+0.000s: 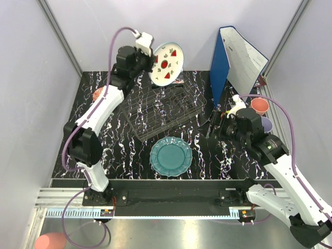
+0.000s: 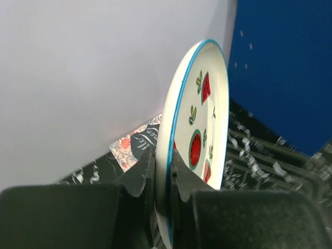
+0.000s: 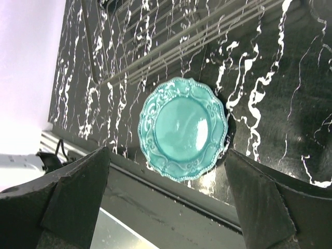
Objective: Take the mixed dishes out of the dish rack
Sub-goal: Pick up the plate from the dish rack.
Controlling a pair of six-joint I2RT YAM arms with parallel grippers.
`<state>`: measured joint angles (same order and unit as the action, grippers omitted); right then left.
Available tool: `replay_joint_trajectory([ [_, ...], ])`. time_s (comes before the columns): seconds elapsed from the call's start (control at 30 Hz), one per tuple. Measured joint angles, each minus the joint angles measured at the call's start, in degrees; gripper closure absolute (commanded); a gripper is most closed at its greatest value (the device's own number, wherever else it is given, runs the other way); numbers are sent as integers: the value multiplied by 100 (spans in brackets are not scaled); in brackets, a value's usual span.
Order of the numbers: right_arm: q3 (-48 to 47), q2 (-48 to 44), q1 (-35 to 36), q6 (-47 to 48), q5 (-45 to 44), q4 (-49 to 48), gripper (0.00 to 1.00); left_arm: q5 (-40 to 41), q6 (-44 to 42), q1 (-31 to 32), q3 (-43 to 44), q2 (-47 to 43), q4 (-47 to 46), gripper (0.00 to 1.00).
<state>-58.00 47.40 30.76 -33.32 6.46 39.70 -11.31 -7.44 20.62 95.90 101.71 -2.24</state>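
Right of the dish rack (image 1: 166, 111) stands a blue binder (image 1: 220, 67).

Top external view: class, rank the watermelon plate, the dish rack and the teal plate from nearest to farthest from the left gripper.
1. Watermelon plate: clamped by its rim in the left gripper, raised at the back.
2. Dish rack: in the middle, just in front of that gripper.
3. Teal plate: lying flat beyond the rack, towards the arm bases.

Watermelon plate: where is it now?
Top view, back centre-left: the watermelon plate is held above the rack's far edge, its rim pinched in the left tool.
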Motion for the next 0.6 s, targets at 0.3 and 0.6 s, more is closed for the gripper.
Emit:
replay_joint_trajectory([
  [0.3,-890,358,0,-299,-413,-192,0,280,3923,-474,424,-1132,1613,100],
  [0.6,-1646,544,0,-597,-498,-560,0,-511,6188,-385,-2662,-3139,1119,100],
])
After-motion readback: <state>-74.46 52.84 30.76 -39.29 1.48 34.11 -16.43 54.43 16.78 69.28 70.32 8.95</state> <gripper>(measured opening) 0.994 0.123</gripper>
